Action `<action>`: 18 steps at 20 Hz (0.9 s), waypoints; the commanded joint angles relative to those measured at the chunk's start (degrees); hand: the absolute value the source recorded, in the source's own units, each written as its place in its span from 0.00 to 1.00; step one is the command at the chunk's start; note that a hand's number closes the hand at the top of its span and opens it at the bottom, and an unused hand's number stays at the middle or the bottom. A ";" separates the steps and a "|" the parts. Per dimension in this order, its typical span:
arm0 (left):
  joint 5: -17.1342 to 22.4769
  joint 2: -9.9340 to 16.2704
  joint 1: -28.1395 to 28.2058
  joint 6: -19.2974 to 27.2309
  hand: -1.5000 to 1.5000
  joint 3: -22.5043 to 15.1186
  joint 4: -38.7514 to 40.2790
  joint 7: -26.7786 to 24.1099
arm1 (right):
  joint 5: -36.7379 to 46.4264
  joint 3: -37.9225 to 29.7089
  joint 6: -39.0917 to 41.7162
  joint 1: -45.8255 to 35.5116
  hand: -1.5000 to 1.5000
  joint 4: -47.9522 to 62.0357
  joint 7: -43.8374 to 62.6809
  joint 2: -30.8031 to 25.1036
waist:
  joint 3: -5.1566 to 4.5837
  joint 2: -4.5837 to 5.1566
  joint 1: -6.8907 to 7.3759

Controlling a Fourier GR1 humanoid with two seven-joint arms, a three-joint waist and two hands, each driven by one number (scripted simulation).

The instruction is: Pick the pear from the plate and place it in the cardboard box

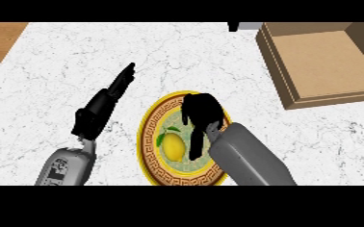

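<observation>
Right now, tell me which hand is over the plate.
The right hand: it hangs above the plate, fingers curled down over the pear. The left hand lies over bare counter, fingers straight.

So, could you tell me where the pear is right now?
In the head view the pear lies on the plate, low and centre, under the right hand.

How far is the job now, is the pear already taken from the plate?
Done: nothing yet; the pear lies on the plate. In hand: the right robot hand is over the plate and the pear, fingers bent downward, but a grip on the pear does not show. The left robot hand rests open on the counter. Left: grasp, lift, and carry to the cardboard box, which holds nothing visible.
</observation>
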 commanded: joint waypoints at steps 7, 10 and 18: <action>-0.24 0.80 3.18 1.25 0.50 1.44 -2.50 0.31 | -1.61 -9.16 -10.50 16.03 1.00 -14.66 -35.78 -37.79 | 0.33 0.20 -3.92; -0.59 0.67 3.07 0.92 0.50 1.15 -1.43 -0.88 | -1.64 -14.88 -19.83 21.06 1.00 -13.19 -44.34 -42.78 | 0.22 0.70 -2.33; 0.12 1.42 4.22 -0.89 0.50 1.86 -1.34 -2.47 | -11.22 -30.49 -26.39 32.19 1.00 -22.22 -53.84 -49.60 | 0.06 0.51 -1.80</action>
